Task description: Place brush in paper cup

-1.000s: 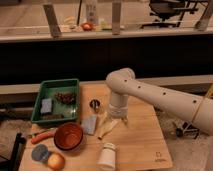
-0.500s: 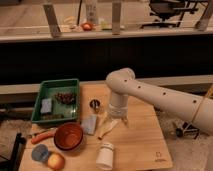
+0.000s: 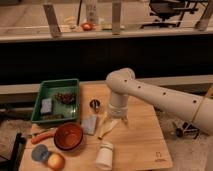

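Tray (image 3: 37, 112), green, far left on the wooden table (image 3: 145, 142), holding a small blue-grey block and a dark reddish clump. In front of it an orange, carrot-like piece (image 3: 40, 136), then a blue-grey round tin (image 3: 39, 153) and a round orange fruit (image 3: 56, 161) at the near left corner. Just right of those, a red-brown bowl (image 3: 68, 136). Further right, a small dark metal cup (image 3: 94, 104) toward the back and a grey block (image 3: 90, 124) nearer the front.

Next, the brush (image 3: 104, 128): pale, slim, lying aslant on the table just right of the grey block, its upper end right under the gripper (image 3: 116, 119). Gripper low over the table middle, pointing down from the thick white arm (image 3: 155, 95) that reaches in from the right. Spread, not clamped on the brush. Paper cup (image 3: 105, 155) upright near the front edge, just below the brush, apart from it.

Probably light and stiff along the handle, softer at the bristle end, so best pinched mid-handle, across the narrow width. Likely slick enough to swivel in a loose pinch. Cup light too, narrow at the mouth, easily knocked over by a careless lowering; better dropped in end first, from straight above.
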